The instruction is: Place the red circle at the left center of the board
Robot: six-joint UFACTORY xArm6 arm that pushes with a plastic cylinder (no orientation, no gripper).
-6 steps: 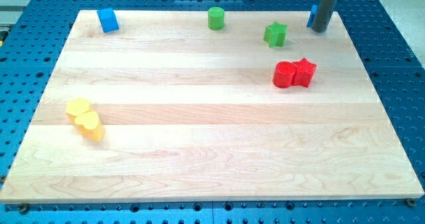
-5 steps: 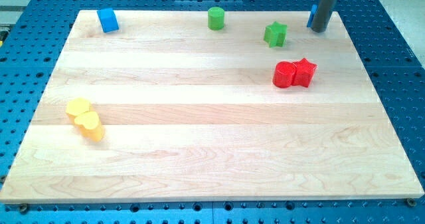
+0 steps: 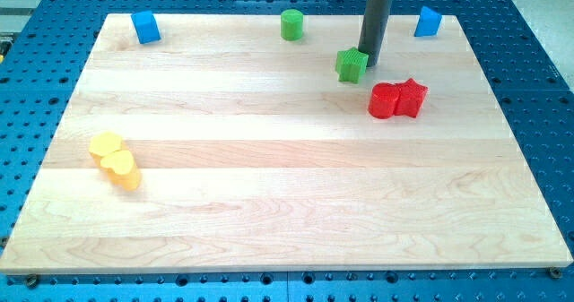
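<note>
The red circle [image 3: 384, 100] lies at the board's upper right, touching a red star [image 3: 412, 97] on its right side. My tip [image 3: 369, 64] stands just above and left of the red circle, touching the right side of a green star [image 3: 352, 65]. The rod rises from there to the view's top.
A green cylinder [image 3: 291, 24] and a blue block [image 3: 145, 27] sit along the top edge. Another blue block [image 3: 428, 21] is at the top right corner. Two yellow blocks [image 3: 116, 159] touch each other at the left centre. The wooden board [image 3: 287, 203] lies on a blue perforated table.
My tip has moved left and down from the top right corner. It has pushed the green star left and down. The blue block at the top right now shows fully.
</note>
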